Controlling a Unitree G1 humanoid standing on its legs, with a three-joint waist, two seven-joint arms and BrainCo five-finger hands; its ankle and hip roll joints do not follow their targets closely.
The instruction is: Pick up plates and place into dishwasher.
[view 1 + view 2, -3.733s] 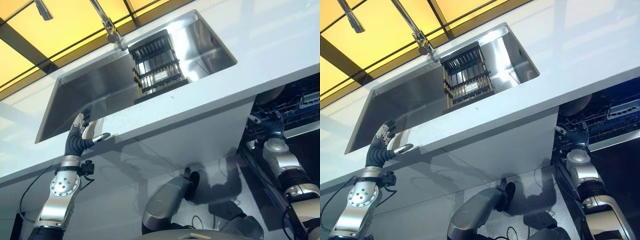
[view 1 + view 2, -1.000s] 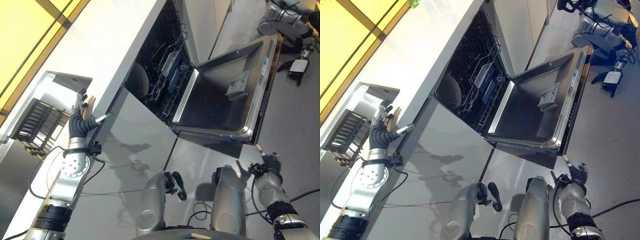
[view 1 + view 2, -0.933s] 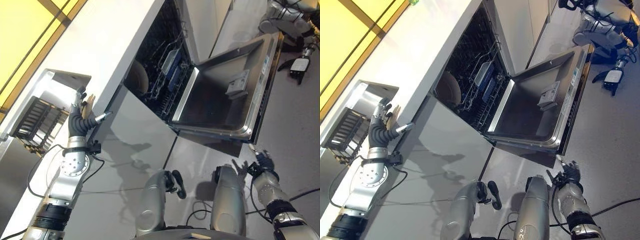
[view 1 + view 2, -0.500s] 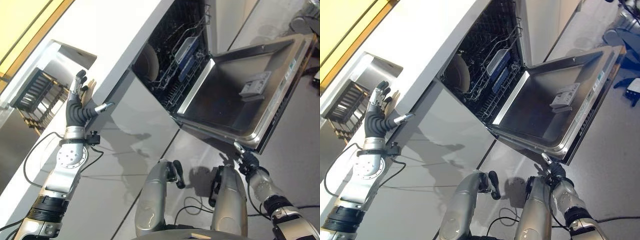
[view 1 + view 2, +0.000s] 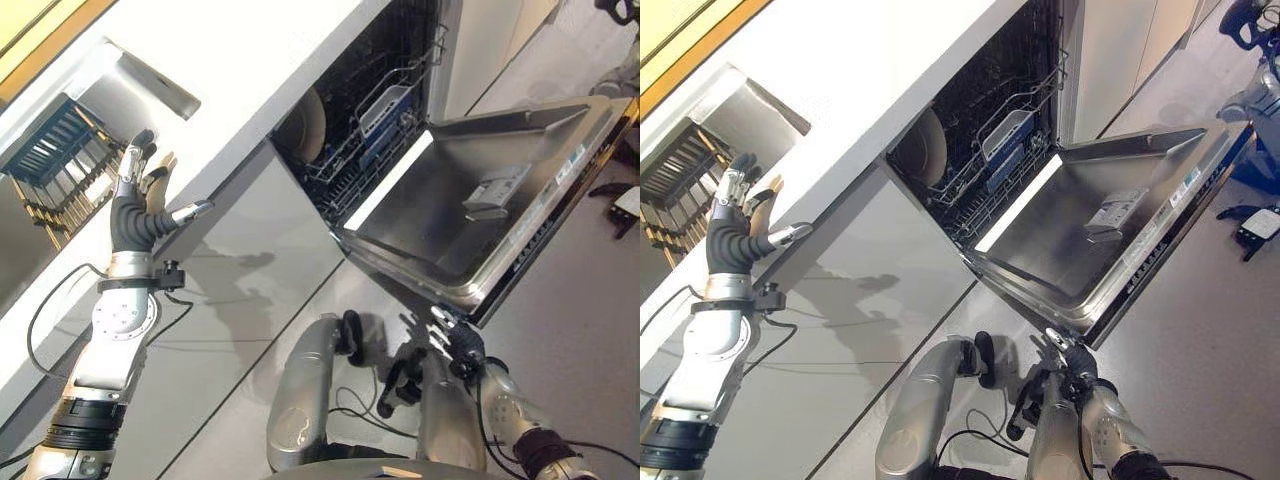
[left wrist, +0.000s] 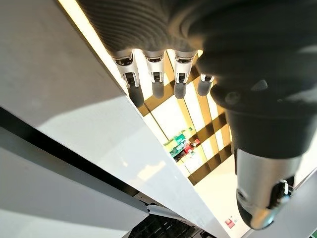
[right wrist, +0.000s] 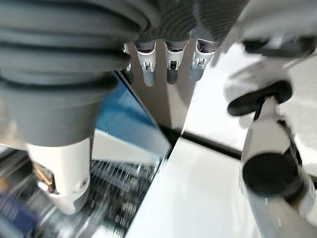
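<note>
One pale plate [image 5: 308,122] stands on edge in the lower rack [image 5: 372,128] of the open dishwasher, whose door [image 5: 430,215] hangs down flat. My left hand [image 5: 140,208] is raised by the white counter's front edge [image 6: 124,144], left of the dishwasher. It is open, with straight fingers [image 6: 156,82], and holds nothing. Low down, just under the door's front corner, my right hand [image 5: 1070,368] is open and bare too, its fingers [image 7: 171,62] straight.
A dark dish rack [image 5: 55,165] stands in the steel sink [image 5: 150,85] behind my left hand. A blue cutlery basket [image 5: 385,105] sits in the dishwasher rack beside the plate. Grey cabinet fronts run below the counter [image 5: 250,60]. Other equipment [image 5: 1252,225] lies on the floor at far right.
The camera has swung, so the dishwasher and sink sit differently in view. My left hand stays raised and open. My right hand now sits closer under the door's front corner.
</note>
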